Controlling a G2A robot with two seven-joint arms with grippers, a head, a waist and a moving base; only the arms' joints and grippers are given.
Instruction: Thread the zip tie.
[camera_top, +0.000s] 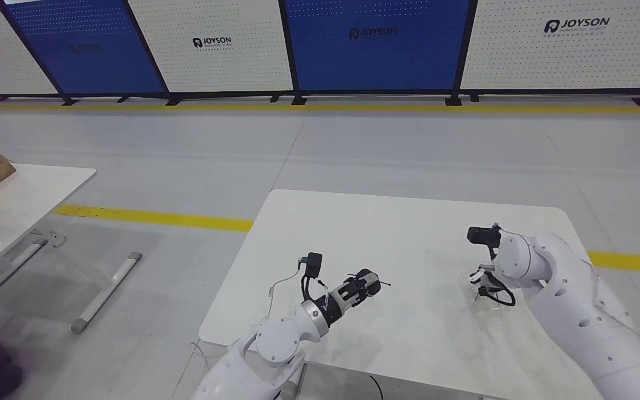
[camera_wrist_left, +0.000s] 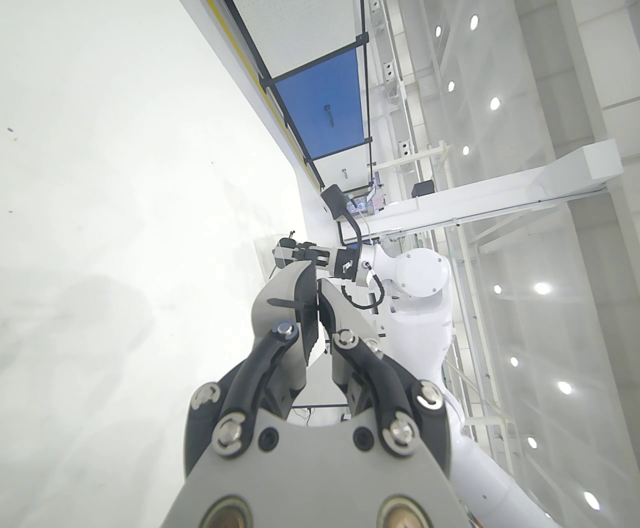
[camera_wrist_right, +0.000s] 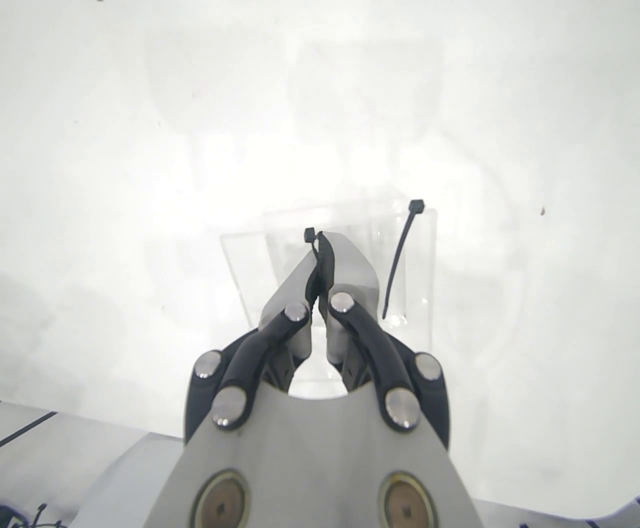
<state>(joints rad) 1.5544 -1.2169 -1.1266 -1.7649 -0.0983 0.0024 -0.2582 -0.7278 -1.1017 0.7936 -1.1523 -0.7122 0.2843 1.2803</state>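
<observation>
The white table (camera_top: 420, 230) stands on a grey floor (camera_top: 200, 150) with yellow lines (camera_top: 150, 215); blue and white perforated panels (camera_top: 375, 40) close the room behind. My left gripper (camera_wrist_left: 316, 282) is well above the near part of the table, lying almost flat and pointing across toward my right arm. Its fingers are pressed together on a zip tie (camera_wrist_left: 278, 302); a thin, pointed black end of it comes out sideways across one finger (camera_wrist_left: 272, 300); how much of the strip is hidden between the pads I cannot tell.

My right gripper (camera_wrist_right: 319, 247) is well apart from the left one, at the right side of the table, pointing down over a clear tray (camera_wrist_right: 425, 300) that sits on the surface. Its fingers are closed too, and they pinch a second zip tie (camera_wrist_right: 309, 233); the small square head of this one sticks out just beyond my fingertips, and the rest is hidden between the pads. A spare zip tie (camera_wrist_right: 400, 255) lies in the same tray, just beside my right fingers but not touching them; it is a little curved, with its head at the end away from my wrist. The two ties that I hold are well apart from each other.
</observation>
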